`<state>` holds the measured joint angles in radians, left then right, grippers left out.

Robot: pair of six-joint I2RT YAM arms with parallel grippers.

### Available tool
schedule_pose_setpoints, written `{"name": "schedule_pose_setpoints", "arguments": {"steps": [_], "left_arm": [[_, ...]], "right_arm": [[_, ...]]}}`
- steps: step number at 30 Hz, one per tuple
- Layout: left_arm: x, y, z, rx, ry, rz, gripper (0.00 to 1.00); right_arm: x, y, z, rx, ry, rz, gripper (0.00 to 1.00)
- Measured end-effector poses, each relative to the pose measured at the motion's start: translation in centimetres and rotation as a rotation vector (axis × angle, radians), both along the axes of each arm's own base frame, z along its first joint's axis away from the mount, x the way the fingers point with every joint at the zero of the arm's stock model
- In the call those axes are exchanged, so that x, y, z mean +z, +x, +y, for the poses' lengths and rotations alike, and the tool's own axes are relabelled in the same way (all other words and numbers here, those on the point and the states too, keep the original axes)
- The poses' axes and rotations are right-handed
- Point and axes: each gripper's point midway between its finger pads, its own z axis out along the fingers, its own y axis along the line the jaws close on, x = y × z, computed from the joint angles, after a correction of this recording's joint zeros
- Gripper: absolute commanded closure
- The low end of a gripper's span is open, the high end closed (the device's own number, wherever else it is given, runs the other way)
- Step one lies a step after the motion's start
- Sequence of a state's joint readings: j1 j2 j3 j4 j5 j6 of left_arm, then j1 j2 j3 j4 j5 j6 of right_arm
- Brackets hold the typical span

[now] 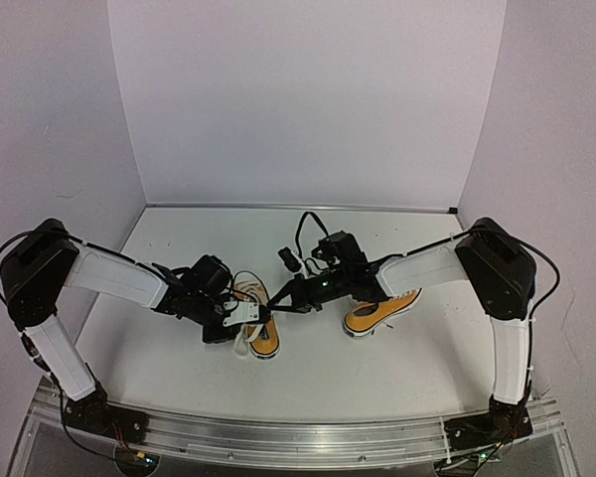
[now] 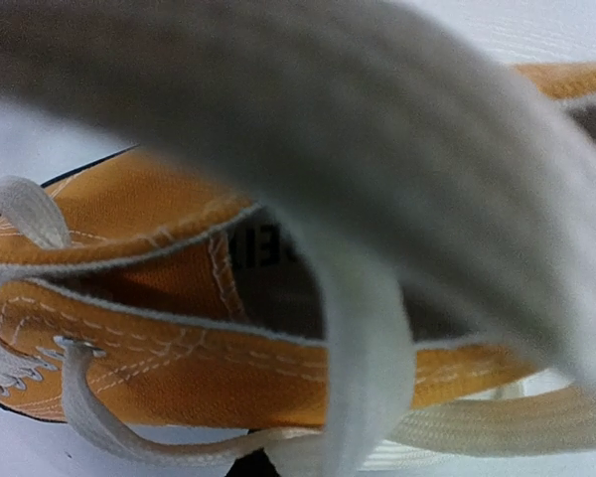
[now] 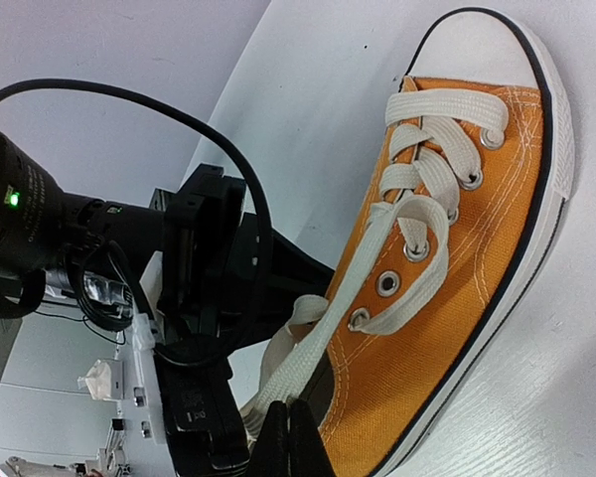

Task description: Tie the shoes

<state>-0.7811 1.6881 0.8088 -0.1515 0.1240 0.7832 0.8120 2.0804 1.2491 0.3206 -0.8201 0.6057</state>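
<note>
One shoe (image 1: pixel 264 340) lay at nine o'clock of its mate (image 1: pixel 382 312). The right gripper (image 3: pixel 288 439) pinched its lace (image 3: pixel 356 288); the left gripper (image 1: pixel 240 316) was pressed together, on what I couldn't tell. Best to draw the lace taut slowly, without dragging the shoe.

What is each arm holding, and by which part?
The right fingers pinch the white lace of one shoe on its loose stretch past the top eyelet. The left fingers are shut beside lace; whether they hold it cannot be told.
</note>
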Motion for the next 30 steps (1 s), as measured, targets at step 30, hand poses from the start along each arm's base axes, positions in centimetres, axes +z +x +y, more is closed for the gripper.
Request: {"name": "schedule_pose_setpoints", "arguments": {"steps": [30], "left_arm": [[11.3, 11.4, 16.5, 1.269, -0.130, -0.194, 1.00]], "right_arm": [[-0.2, 1.5, -5.0, -0.083, -0.061, 0.014, 1.00]]}}
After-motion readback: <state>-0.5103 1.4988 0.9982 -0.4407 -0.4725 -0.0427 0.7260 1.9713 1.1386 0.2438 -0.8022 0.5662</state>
